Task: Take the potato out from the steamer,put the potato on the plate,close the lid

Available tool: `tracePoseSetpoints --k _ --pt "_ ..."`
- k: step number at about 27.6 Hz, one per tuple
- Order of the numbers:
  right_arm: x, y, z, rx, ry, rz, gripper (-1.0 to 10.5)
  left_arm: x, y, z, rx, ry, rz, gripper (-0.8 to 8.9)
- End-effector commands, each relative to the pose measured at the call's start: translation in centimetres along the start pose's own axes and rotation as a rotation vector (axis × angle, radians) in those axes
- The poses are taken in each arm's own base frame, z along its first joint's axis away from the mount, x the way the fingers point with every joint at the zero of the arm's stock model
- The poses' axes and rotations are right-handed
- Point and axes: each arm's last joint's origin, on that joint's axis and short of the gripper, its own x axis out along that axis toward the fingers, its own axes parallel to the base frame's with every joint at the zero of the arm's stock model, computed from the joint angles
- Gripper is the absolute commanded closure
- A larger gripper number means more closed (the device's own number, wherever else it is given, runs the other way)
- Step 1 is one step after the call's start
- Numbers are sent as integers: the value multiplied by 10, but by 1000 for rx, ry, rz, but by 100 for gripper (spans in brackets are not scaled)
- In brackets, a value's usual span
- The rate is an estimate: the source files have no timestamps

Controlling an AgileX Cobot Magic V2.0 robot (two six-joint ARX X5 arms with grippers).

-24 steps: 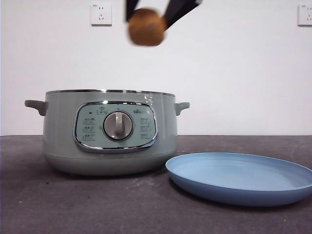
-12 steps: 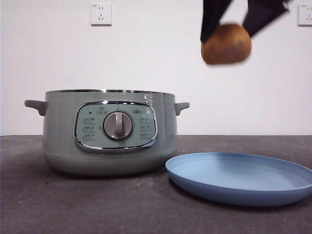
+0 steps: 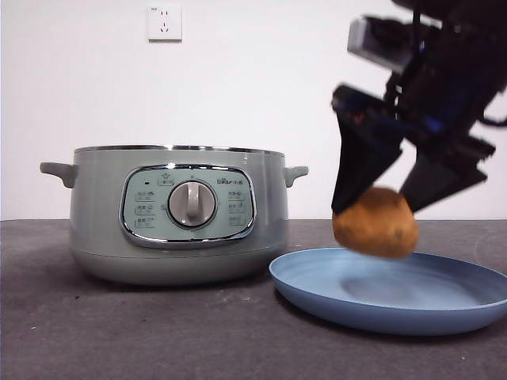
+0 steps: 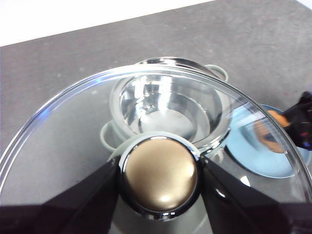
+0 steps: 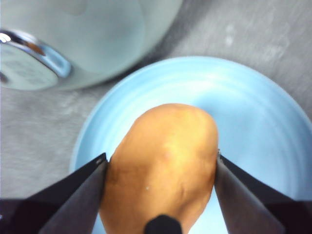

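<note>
**Inspector:** Front view first. What stands beside the steamer (image 3: 176, 214)?

**Onlooker:** The plate (image 3: 444, 313) lies on the dark tabletop (image 3: 158, 340), just beside the steamer on the side away from the wall socket (image 3: 164, 22). The steamer has no lid on. The right gripper (image 3: 380, 207) comes in from above with the potato (image 3: 375, 222) pinched between its jaws, hanging just over the plate and apart from its surface.

**Inspector:** Left wrist view?

**Onlooker:** The left gripper (image 4: 159, 178) holds the lid (image 4: 73, 131) by its knob (image 4: 160, 175), one jaw pressed against each side. Through the glass I see the open steamer (image 4: 165, 109) below, its bright metal bowl showing nothing inside. The plate (image 4: 263, 158) is next to the steamer, and the potato (image 4: 267, 131) with the other arm's dark gripper is above it.

**Inspector:** Right wrist view?

**Onlooker:** The right gripper (image 5: 163, 175) has both jaws tight against the potato's (image 5: 163, 161) flanks. The plate (image 5: 253, 112) is directly beneath, and the steamer's (image 5: 97, 34) wall and panel edge are close beside the plate's rim.
</note>
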Motion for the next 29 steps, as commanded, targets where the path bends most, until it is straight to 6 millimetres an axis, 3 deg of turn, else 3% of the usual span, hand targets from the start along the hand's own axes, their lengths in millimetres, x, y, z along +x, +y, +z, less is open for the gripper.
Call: tracePoseSetpoints --k 1,10,16,18,29 --pt "13 -6 -7 29 32 -12 960 -6 -1 4 20 -60 -21 822" --pt "29 -13 -11 50 83 -23 919 -4 -1 5 20 -63 -24 822" --pt "29 -16 -12 72 90 -30 503 11 1 15 21 -64 -54 822" --pt "28 -17 -12 83 96 -35 441 18 2 19 21 -62 -78 822" --pt "17 -20 -4 108 42 -51 437 81 8 42 40 -19 -143 822"
